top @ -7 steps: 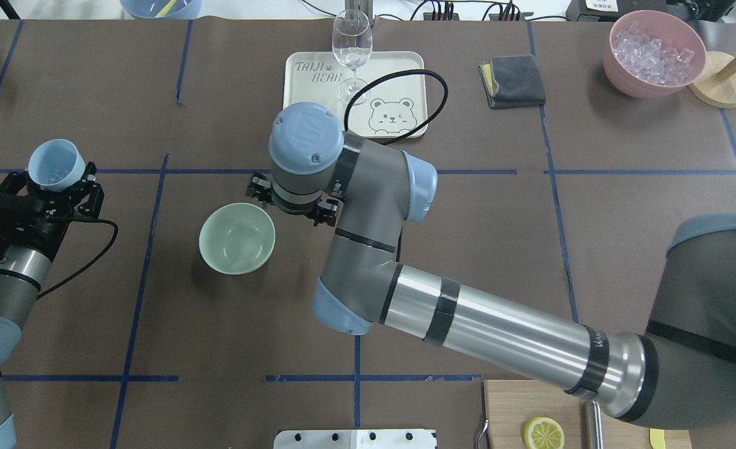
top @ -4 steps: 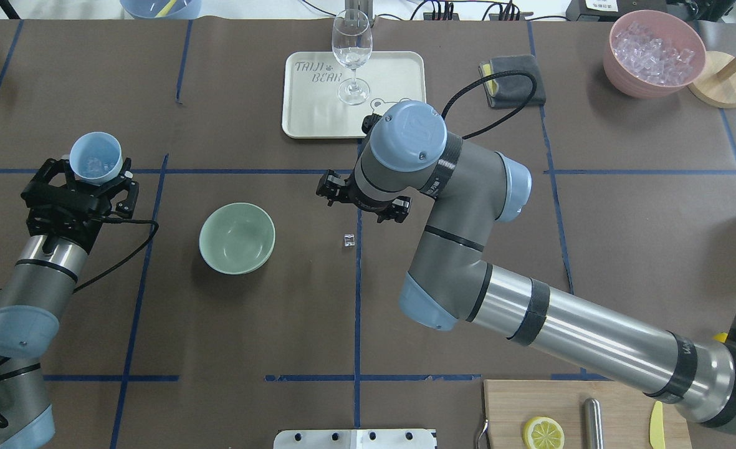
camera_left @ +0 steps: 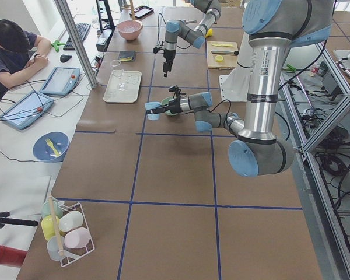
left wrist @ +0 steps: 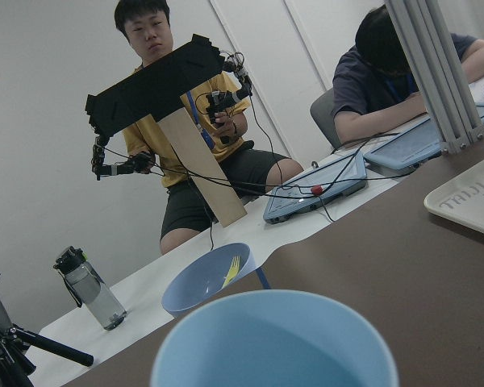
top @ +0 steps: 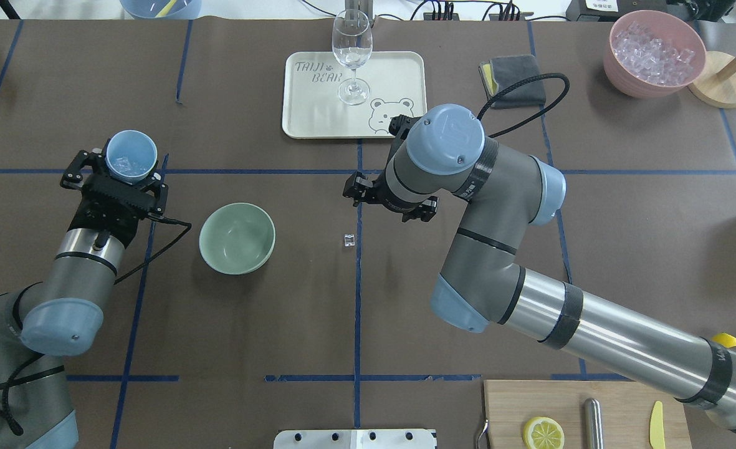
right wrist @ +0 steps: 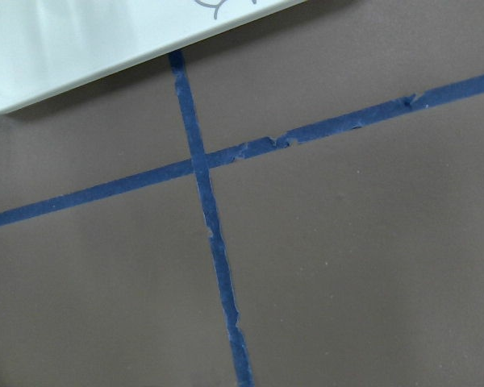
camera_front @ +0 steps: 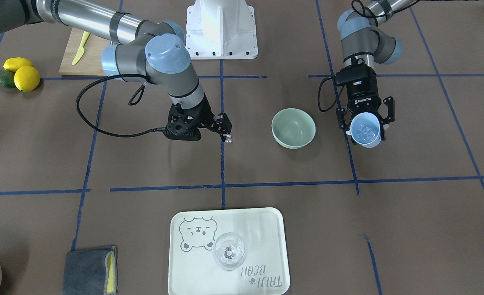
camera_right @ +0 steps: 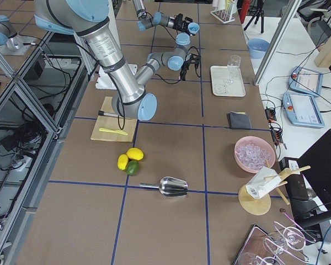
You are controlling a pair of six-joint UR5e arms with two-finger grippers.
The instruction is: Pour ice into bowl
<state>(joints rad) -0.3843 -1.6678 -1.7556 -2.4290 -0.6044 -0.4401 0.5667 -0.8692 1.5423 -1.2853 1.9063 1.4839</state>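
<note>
my left gripper [camera_front: 365, 124] is clamped around the light blue cup [camera_front: 366, 132], one finger on each side of its wall below the rim, with the mouth facing up. the ice [camera_front: 364, 131] sits loose in the bottom of the cup as a few clear, glossy cubes. the bowl [top: 237, 239] stands on the table near the cup but apart from it, so the cup is not yet over it.

i judge the cubes to be hard, light and very slippery: they will likely slide out in a rush once i tip, and may bounce off the smooth bowl. one stray cube [top: 349, 240] already lies on the table between the bowl and my right gripper [top: 389, 201], which hangs spread wide and empty. the cup looks thin and smooth, so a side grip at mid-height seems right, firm enough not to slip but not so tight that it crushes. the bowl looks light and may skid if i nudge it.
</note>
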